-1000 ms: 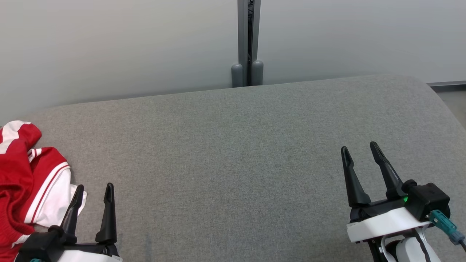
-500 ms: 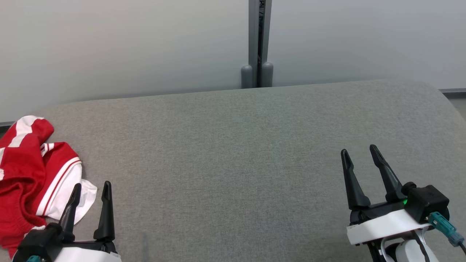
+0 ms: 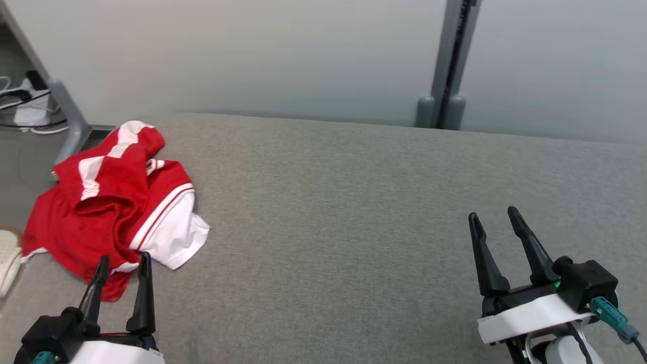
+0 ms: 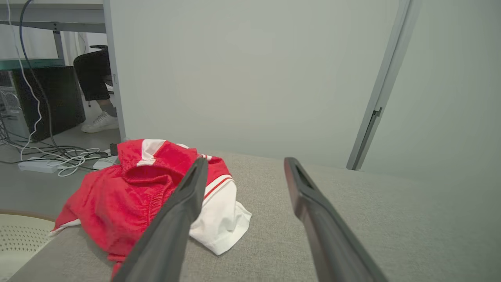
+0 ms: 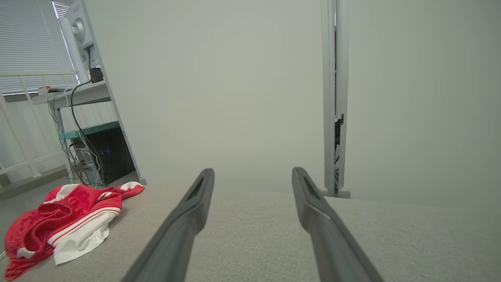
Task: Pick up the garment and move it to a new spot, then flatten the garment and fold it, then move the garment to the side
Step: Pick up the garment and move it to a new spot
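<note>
The garment (image 3: 111, 202), red and white, lies crumpled at the left end of the grey cushion (image 3: 328, 212). My left claw (image 3: 124, 260) hangs by its near edge, fingers spread wide, holding nothing. My right claw (image 3: 493, 215) sits well apart, equally spread and empty.

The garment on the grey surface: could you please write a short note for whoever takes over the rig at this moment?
Left claw: open, empty, pointing at the near edge of the garment; I cannot tell if it touches.
Right claw: open, empty, above bare grey surface on the robot's right, far from the garment.
Garment: red and white, crumpled in a heap at the left end of the surface.
Done: nothing yet; the garment has not been picked up.
Left: pick it up and move it to a new spot, flatten it, fold it, then move it aside.
</note>
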Available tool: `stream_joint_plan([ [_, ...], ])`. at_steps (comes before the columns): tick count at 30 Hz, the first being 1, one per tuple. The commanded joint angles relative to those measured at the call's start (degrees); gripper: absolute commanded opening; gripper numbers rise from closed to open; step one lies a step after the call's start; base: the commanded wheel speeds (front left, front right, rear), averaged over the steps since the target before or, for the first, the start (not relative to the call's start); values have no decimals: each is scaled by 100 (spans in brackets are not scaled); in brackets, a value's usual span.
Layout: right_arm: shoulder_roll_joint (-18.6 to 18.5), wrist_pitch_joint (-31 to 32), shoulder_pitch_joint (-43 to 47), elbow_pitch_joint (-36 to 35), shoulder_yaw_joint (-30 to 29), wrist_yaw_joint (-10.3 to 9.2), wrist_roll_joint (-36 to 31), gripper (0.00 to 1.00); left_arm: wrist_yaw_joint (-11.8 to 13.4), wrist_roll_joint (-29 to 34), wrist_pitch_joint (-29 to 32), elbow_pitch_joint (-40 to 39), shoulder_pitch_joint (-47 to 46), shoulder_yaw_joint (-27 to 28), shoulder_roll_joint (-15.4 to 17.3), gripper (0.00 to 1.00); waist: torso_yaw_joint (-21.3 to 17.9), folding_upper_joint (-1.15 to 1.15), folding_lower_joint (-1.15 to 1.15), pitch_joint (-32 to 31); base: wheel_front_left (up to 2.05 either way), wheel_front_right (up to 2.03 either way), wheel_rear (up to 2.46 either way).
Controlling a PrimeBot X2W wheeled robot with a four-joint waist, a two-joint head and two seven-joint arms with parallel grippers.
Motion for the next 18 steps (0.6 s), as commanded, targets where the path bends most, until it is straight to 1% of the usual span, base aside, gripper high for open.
stream_joint_plan([
  [1, -36, -4, 16, 14, -3, 1, -2, 100, -4, -28, -10, 22, -111, 13, 44, 100, 415, 0, 0, 22, 0, 0, 0],
  [5, -35, -4, -43, 51, 57, 1, -6, 100, -5, -47, -10, 74, -141, 40, 56, 100, 830, 0, 0, 32, 0, 0, 0],
  [10, -39, -4, -85, 112, 113, 1, 10, 100, -5, -75, -9, 123, -136, 30, 69, 100, 1245, 0, 0, 17, 0, 0, 0],
  [14, -37, -4, -97, 175, 186, 1, 56, 100, -5, -78, -10, 182, -116, 59, 85, 100, 1477, 0, 0, -15, 0, 0, 0],
  [18, -39, -4, -86, 212, 248, 1, 76, 100, -5, -96, -10, 234, -101, 54, 98, 100, 1603, 0, 0, -51, 0, 0, 0],
])
